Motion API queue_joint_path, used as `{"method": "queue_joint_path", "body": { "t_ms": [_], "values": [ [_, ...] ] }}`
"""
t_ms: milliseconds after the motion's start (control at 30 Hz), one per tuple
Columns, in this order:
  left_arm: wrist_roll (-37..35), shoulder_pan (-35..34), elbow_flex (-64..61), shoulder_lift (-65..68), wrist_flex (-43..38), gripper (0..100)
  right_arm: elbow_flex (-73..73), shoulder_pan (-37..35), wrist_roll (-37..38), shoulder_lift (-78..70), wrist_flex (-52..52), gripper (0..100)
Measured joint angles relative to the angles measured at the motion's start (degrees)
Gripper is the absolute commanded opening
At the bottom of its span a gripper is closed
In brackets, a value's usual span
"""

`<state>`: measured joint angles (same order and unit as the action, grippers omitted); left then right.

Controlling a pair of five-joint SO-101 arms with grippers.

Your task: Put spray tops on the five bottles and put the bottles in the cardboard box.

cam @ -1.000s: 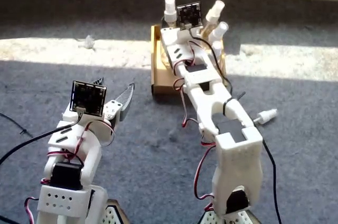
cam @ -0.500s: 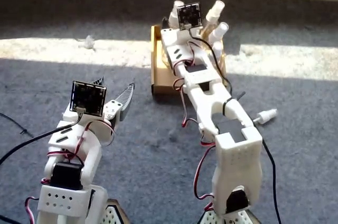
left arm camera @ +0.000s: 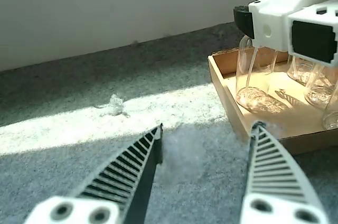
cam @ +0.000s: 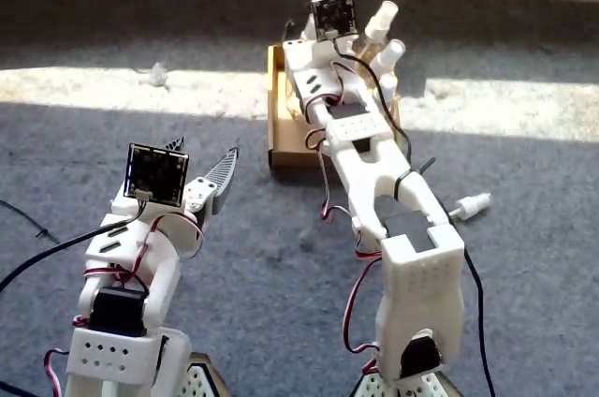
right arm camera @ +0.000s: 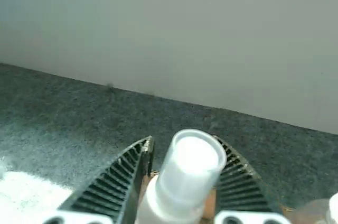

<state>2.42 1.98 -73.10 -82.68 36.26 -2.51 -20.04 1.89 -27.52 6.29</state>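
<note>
Bottles (cam: 389, 52) — clear, standing in the box (cam: 275, 107), which sits on grey carpet (cam: 281, 257) near the wall. At least two of them carry white tops.

The right arm is stretched out over the box. Right claw (right arm camera: 182, 142) is opening around the white spray top (right arm camera: 189, 168) of one bottle (left arm camera: 252, 78), with a jaw on each side. That bottle is inside the box, close to one side wall.

Left claw (left arm camera: 208, 126) — part open, nothing held, above bare carpet and well apart from the box.

A loose top (cam: 471, 204) lies on the carpet beside the right arm. A tuft of fluff (left arm camera: 113, 105) lies on the sunlit strip.
</note>
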Motion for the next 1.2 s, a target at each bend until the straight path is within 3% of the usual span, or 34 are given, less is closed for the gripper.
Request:
{"method": "queue_joint_path", "body": {
  "t_ms": [267, 633, 800, 933, 1067, 1200],
  "values": [
    [0.00, 0.00, 0.00, 0.00, 0.00, 24, -8.53, 0.00, 0.00, 0.00, -8.26, 21.1],
    [0.00, 0.00, 0.00, 0.00, 0.00, 24, -28.31, -0.09, 0.00, 0.00, -24.53, 21.0],
    [0.00, -0.35, 0.00, 0.00, 0.00, 24, -43.60, -0.44, 0.00, 0.00, -44.75, 21.0],
    [0.00, -7.65, 4.31, 3.60, 0.00, 24, -53.54, -1.93, 0.00, 0.00, -66.55, 21.0],
    [0.00, -16.00, 14.68, 16.53, 4.92, 24, -62.15, -3.69, 0.00, 0.00, -87.91, 21.0],
    [0.00, -21.54, 29.19, 35.52, 15.56, 25, -65.85, -9.93, 0.00, -0.18, -103.91, 21.1]
  ]
}}
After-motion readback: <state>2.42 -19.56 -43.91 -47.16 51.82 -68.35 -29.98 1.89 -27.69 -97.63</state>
